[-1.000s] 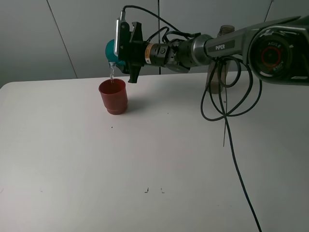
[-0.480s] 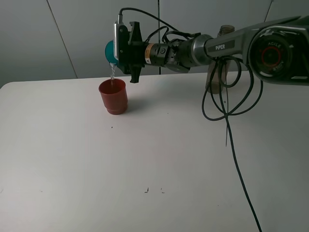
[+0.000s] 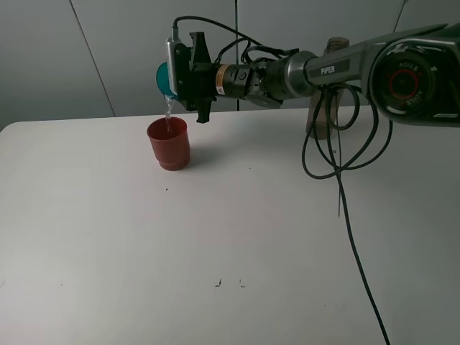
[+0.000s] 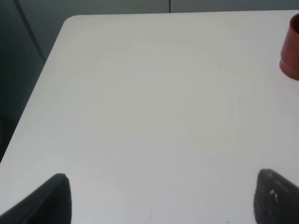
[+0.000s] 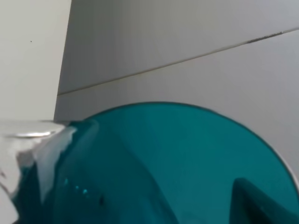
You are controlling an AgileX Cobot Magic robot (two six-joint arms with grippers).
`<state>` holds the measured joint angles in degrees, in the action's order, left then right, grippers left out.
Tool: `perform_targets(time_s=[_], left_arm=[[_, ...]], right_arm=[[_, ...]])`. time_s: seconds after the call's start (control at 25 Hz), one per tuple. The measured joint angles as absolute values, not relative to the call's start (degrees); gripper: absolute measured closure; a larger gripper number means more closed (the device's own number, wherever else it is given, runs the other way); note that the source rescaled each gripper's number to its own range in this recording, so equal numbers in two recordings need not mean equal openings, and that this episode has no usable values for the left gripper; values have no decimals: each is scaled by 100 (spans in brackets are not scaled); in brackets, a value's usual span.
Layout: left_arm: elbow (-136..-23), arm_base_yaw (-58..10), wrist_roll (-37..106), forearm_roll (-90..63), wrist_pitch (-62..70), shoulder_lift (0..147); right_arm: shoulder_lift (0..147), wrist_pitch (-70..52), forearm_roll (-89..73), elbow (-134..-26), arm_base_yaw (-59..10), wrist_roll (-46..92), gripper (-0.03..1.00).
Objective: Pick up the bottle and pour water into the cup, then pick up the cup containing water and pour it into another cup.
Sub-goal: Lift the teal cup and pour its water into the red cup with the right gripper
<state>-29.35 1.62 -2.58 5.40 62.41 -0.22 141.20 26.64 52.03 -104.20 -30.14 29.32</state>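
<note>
Pouring | translucent teal cup (image 3: 164, 75) tipped | thin stream (image 3: 167, 113) | opaque red cup (image 3: 169, 144) below

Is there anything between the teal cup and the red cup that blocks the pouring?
Nothing visible does. The right gripper holds the teal cup tilted above the red cup, and only the water stream runs between them.

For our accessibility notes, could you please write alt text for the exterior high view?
The right gripper holds a teal cup tipped over a red cup on a white table, with a thin stream of water falling into it. A bottle stands behind the arm.
</note>
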Motion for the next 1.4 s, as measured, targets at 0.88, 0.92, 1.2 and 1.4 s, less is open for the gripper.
perform_targets(time_s=[0.88,0.92,1.2,1.4], left_arm=[[-2935,162,-258,540,6241,-22],[-2935,162,-258,540,6241,-22],[-2935,162,-258,540,6241,-22],[-2935,162,-258,540,6241,-22]], right_arm=[[14120,2705,5017,-10420,-3014,4666,92],[14120,2705,5017,-10420,-3014,4750,92],[14120,2716,5011,-10443,-3014,5234,92],[14120,2752,5002,-10469,-3014,5629,92]])
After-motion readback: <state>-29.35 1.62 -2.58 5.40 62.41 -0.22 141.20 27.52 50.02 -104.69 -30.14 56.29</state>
